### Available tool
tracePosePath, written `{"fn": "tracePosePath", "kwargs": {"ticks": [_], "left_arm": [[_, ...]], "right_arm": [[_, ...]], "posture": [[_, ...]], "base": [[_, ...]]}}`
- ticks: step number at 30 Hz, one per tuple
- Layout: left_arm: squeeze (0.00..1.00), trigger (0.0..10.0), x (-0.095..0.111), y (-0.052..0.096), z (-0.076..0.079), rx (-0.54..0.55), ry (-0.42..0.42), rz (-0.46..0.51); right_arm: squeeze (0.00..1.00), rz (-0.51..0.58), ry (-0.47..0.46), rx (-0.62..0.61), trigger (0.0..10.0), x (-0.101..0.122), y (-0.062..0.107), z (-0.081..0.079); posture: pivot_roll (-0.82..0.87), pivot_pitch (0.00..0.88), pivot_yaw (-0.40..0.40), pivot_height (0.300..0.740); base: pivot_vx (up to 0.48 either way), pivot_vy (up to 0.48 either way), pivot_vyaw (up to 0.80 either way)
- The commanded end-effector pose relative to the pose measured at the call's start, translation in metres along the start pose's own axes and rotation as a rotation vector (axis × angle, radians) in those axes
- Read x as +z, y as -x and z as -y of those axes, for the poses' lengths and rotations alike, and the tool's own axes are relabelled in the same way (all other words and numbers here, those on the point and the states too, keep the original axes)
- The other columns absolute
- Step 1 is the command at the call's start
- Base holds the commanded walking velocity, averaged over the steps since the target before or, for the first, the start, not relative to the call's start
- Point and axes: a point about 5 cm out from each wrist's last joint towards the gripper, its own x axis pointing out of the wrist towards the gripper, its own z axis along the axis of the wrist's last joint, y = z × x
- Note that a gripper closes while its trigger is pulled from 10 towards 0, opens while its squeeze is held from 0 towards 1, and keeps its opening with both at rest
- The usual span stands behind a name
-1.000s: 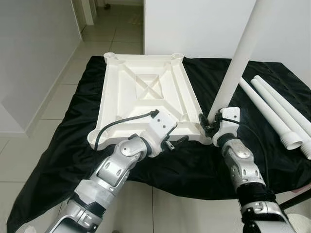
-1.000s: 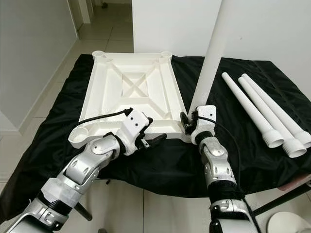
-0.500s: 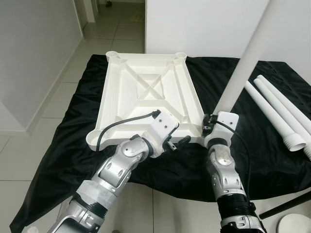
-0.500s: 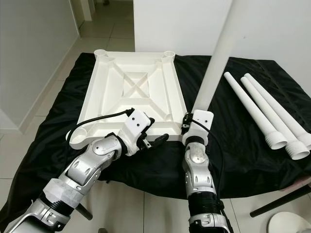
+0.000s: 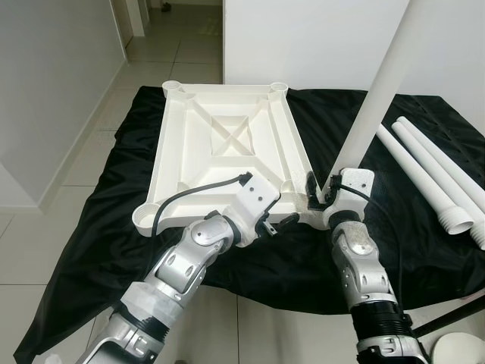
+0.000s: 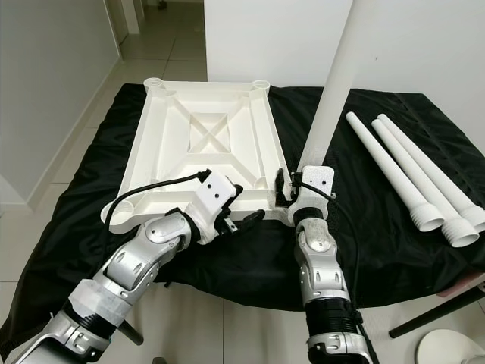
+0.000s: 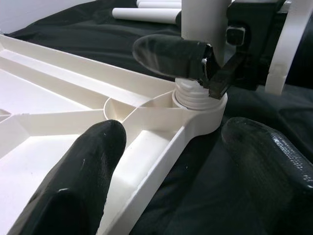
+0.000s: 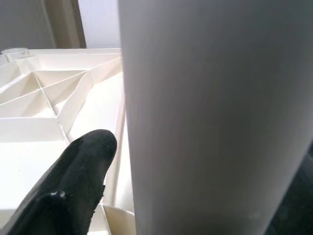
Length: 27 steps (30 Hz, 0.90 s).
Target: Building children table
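The white table top (image 5: 227, 144) lies upside down on a black cloth. A white table leg (image 5: 375, 98) stands tilted in its near right corner socket (image 7: 200, 110). My right gripper (image 5: 318, 193) is open around the leg's base, one black finger (image 8: 68, 191) standing clear of the leg (image 8: 210, 122). My left gripper (image 5: 279, 221) is open at the table top's near edge, just left of that socket. One of its fingers (image 7: 78, 181) sits over the ribbed underside and the other over the cloth.
Three spare white legs (image 5: 424, 178) lie on the cloth at the right. The cloth-covered surface (image 5: 98, 227) ends close in front of me, with tiled floor to the left and a white wall behind.
My right forearm swung left and back again, letting go of the leg in the corner socket. The left gripper stayed put.
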Motion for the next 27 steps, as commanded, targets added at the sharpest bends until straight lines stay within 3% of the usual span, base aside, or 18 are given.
{"fn": "tracePosePath", "kwargs": {"ticks": [1, 2, 10, 14, 20, 21, 23, 24, 25, 26, 27], "left_arm": [[0.0, 10.0, -0.002, 0.001, 0.005, -0.074, -0.002, -0.009], [0.0, 10.0, -0.002, 0.001, 0.005, -0.072, 0.0, -0.01], [0.0, 10.0, -0.002, 0.001, 0.004, -0.068, 0.003, -0.01], [0.0, 10.0, -0.001, 0.001, 0.003, -0.067, 0.005, -0.01], [0.0, 10.0, -0.001, 0.001, 0.002, -0.066, 0.007, -0.012], [0.0, 10.0, -0.001, 0.001, 0.002, -0.067, 0.007, -0.013], [0.0, 10.0, -0.001, 0.001, 0.002, -0.067, 0.007, -0.013], [0.0, 10.0, -0.001, 0.001, 0.002, -0.068, 0.008, -0.014], [0.0, 10.0, -0.001, 0.001, 0.002, -0.068, 0.008, -0.014], [0.0, 10.0, -0.001, 0.001, 0.002, -0.069, 0.006, -0.015], [0.0, 10.0, -0.001, 0.001, 0.001, -0.068, 0.005, -0.018]], "right_arm": [[1.0, -0.013, -0.002, 0.035, 10.0, -0.001, 0.0, -0.002], [0.0, -0.026, 0.001, 0.095, 10.0, -0.001, 0.001, -0.002], [0.0, -0.035, 0.041, 0.213, 10.0, -0.002, 0.001, 0.003], [0.0, -0.069, 0.088, 0.342, 10.0, -0.007, -0.002, 0.016], [0.0, -0.1, 0.109, 0.383, 10.0, -0.01, -0.011, 0.027], [0.0, -0.104, 0.115, 0.391, 8.3, -0.01, -0.013, 0.028], [0.0, -0.104, 0.115, 0.391, 8.3, -0.01, -0.013, 0.028], [0.0, -0.104, 0.12, 0.403, 1.5, -0.009, -0.015, 0.029], [0.0, -0.104, 0.12, 0.403, 1.5, -0.009, -0.015, 0.029], [0.0, -0.106, 0.125, 0.407, 0.0, -0.008, -0.017, 0.032], [0.0, -0.109, 0.13, 0.414, 0.0, -0.007, -0.018, 0.034]], "posture": [[-0.02, 0.0, -0.011, 0.74], [-0.02, 0.0, -0.014, 0.74], [-0.02, 0.001, -0.016, 0.74], [-0.02, 0.003, -0.009, 0.74], [-0.02, 0.005, -0.001, 0.74], [-0.02, 0.008, 0.004, 0.74], [-0.02, 0.008, 0.004, 0.74], [-0.02, 0.009, 0.004, 0.74], [-0.02, 0.009, 0.004, 0.74], [-0.01, 0.013, 0.0, 0.74], [-0.01, 0.014, 0.0, 0.74]], "base": [[0.0, 0.0, 0.0], [0.0, 0.0, 0.0], [0.0, 0.0, 0.0], [0.0, 0.0, 0.0], [0.0, 0.0, 0.0], [0.0, 0.0, 0.0], [0.0, 0.0, 0.0], [0.0, 0.0, 0.0], [0.0, 0.0, 0.0], [0.0, 0.0, 0.0], [0.0, 0.0, 0.0]]}}
